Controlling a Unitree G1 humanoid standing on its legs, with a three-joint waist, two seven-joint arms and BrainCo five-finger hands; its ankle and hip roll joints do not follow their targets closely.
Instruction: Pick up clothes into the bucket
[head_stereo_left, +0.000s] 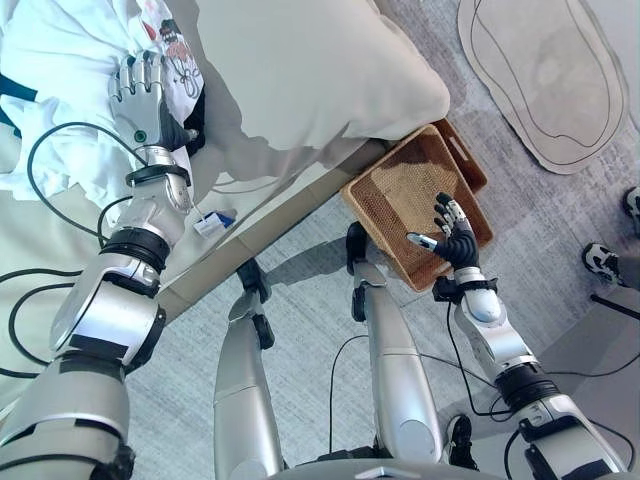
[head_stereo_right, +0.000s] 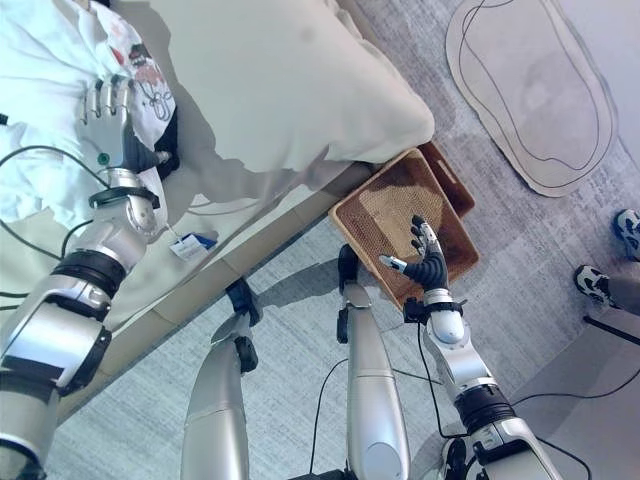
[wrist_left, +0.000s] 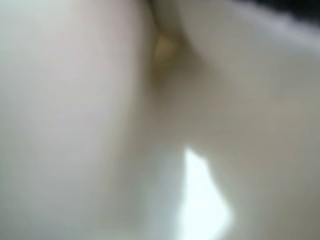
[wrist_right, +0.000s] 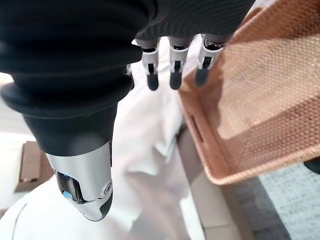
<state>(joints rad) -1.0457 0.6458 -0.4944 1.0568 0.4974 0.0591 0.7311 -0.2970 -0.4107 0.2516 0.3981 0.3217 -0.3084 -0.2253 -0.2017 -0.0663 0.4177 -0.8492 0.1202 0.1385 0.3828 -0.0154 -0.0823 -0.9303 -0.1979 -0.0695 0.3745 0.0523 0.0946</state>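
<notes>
Bed (head_stereo_left: 290, 215) at left carrying cream sheet (head_stereo_left: 310, 70) and white printed garment (head_stereo_left: 60, 60) at far left; woven basket (head_stereo_left: 400, 195) on floor just beside bed edge, empty, evidently placed within reach for the drop. Left hand (head_stereo_left: 142, 100) resting flat on garment, fingers straight, no grip taken yet. Right hand (head_stereo_left: 452, 238) hovering over basket's near rim, fingers relaxed, holding nothing, probably waiting to steady it.

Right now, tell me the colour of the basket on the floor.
The basket is light brown woven wicker, clearest in the left eye view.
</notes>
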